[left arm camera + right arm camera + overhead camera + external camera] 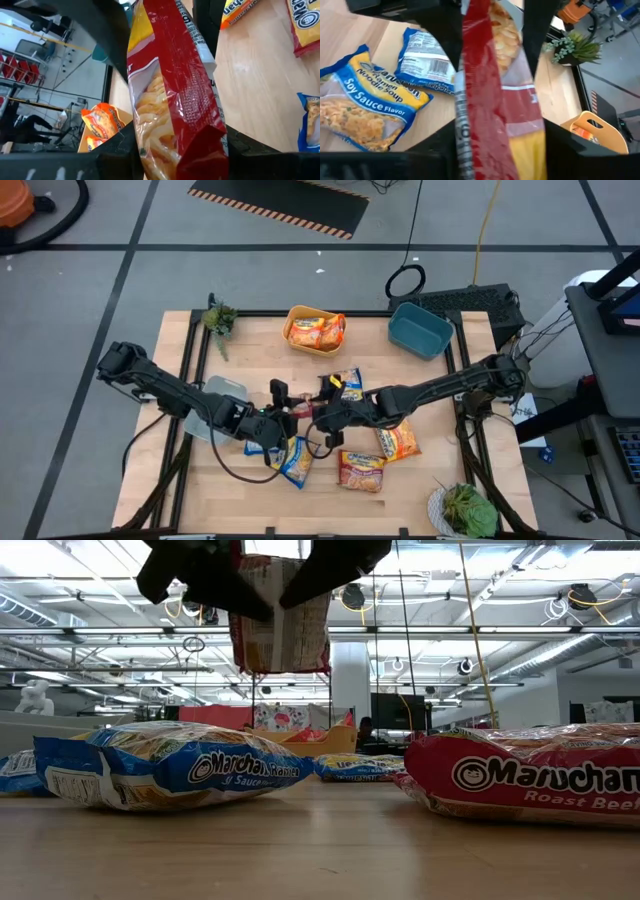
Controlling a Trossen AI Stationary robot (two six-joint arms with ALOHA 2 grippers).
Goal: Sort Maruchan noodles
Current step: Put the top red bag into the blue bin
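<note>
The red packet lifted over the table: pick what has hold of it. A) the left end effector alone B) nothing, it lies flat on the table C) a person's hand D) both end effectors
D: the red packet stands between the left end effector's fingers, and the right end effector brackets it too.

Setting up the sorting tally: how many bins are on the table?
3: a yellow bin at the far edge's middle, a teal bin to its right, and a grey bin partly under the left arm.
</note>
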